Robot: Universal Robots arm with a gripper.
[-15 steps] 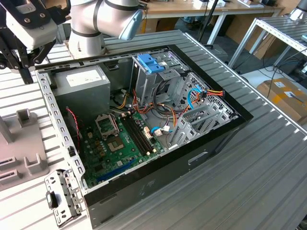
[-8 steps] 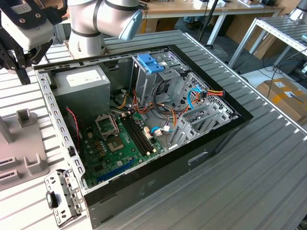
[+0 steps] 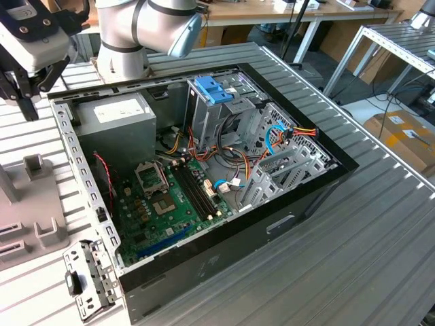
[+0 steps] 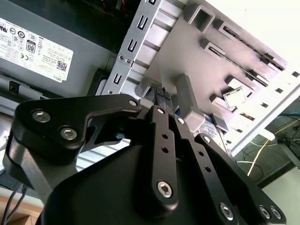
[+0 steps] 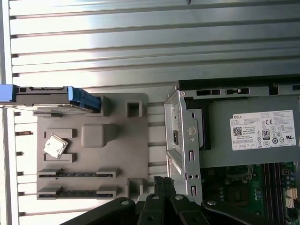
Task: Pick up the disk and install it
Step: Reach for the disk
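Our gripper (image 5: 164, 182) hangs over the holder (image 5: 93, 136), jaws pressed together and empty. The disk (image 5: 51, 97) stands on edge in the holder's end slot, well apart. We should open wide and centre on its flat faces.

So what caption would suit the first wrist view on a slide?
Disk stands on edge in the grey tray; gripper hangs nearby, open case alongside.

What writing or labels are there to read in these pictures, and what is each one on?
White label on the grey metal box: fine print and marks, too small to read.
Green circuit board: markings too small to read.
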